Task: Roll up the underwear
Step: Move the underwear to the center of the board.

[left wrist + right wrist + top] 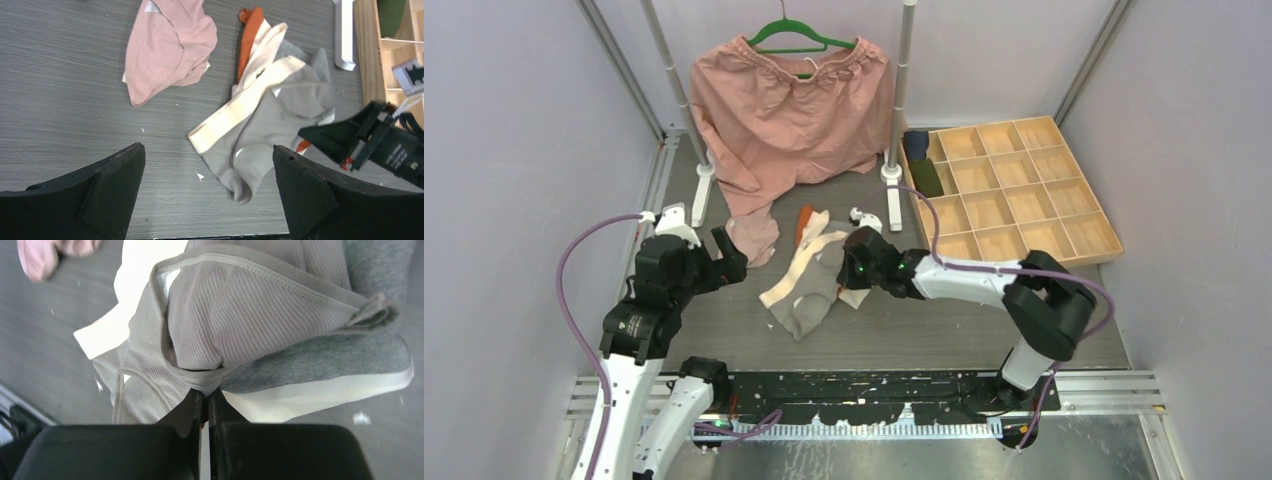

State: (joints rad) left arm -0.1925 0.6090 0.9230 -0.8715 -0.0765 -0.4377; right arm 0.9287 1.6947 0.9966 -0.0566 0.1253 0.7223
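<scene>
Nearest the overhead camera, the arm bases (699,375) are seen at the tabletop (924,330) edge. Beyond them the underwear (809,290) lies in a loose heap at mid-table, with a pink pair (754,238) apart to its left. The right claw (849,268) is set on the heap's right side. The left claw (727,258) is held off to the left, touching nothing.

From the left wrist, the left claw is shown spread wide above bare tabletop to the left of the heap. A grey pair (280,115) is draped across a cream band (240,107), and an orange pair (248,37) is tucked at the far end.

From the right wrist, the right claw is seen pressed together on a fold of the grey pair. A darker grey layer beneath is possibly caught too, though that cannot be settled from this angle.

One garment should be drawn clear of the heap before any rolling is tried. The pinch is best lifted slowly, so that tangled pieces are shed, and the grey pair should then be laid flat on open tabletop. The left claw could be brought in to pin an edge while the roll is started.
</scene>
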